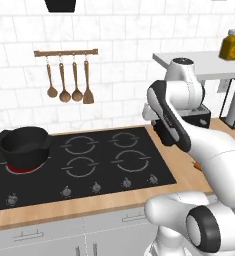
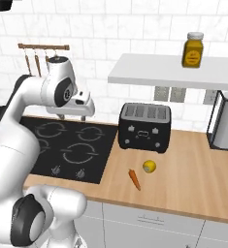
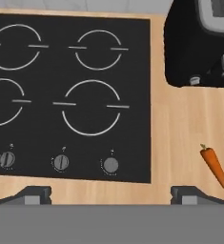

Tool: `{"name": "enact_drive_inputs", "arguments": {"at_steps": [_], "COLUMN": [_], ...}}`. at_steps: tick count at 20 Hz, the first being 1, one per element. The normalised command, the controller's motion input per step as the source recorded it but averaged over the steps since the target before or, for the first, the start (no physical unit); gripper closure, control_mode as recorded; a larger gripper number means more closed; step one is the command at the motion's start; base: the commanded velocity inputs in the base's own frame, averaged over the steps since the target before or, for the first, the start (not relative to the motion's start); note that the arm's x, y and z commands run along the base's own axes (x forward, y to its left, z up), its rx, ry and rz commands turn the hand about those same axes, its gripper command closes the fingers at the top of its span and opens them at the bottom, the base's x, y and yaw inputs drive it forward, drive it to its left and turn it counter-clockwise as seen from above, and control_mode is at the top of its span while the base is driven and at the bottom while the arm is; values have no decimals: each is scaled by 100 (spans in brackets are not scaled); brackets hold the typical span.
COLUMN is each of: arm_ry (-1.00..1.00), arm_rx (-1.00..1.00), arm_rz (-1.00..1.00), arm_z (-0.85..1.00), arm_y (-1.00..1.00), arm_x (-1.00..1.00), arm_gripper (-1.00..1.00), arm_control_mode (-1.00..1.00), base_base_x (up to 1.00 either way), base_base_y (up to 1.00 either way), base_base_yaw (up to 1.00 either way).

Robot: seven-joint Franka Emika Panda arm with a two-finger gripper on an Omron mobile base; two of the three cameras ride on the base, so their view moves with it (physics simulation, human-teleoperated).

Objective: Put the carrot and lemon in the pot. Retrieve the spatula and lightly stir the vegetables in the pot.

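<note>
Orange carrot [image 2: 134,178] and lemon [image 2: 150,167] lay on wooden counter [image 2: 193,174] before toaster [image 2: 144,127], nothing yet loaded. Pot [image 1: 25,145] sat on far-left burner. Gripper [image 3: 111,194] hovered over cooktop [image 3: 70,95], fingers spread wide, empty, likely surveying before carrot pickup.

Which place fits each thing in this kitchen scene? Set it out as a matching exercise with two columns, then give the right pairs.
Things:
1. pot
2. carrot
3. lemon
4. jar

Places:
A. on the white shelf above the counter
B. on the wooden counter, close in front of the toaster
C. on the stove's far-left burner, which glows red
D. on the wooden counter, nearest its front edge

Pairs: 1-C, 2-D, 3-B, 4-A
</note>
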Motion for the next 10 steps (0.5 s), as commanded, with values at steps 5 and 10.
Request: {"name": "enact_drive_inputs", "arguments": {"at_steps": [5,10], "arm_ry": [0,0], "arm_rx": [0,0], "arm_rz": [-2,0], "arm_z": [-66,-62], "arm_y": [-63,-43], "arm_x": [-22,-38], "arm_gripper": [-100,-100], "arm_control_mode": [-100,-100], "base_base_x": [0,0], "base_base_y": [0,0], "base_base_yaw": [0,0]}}
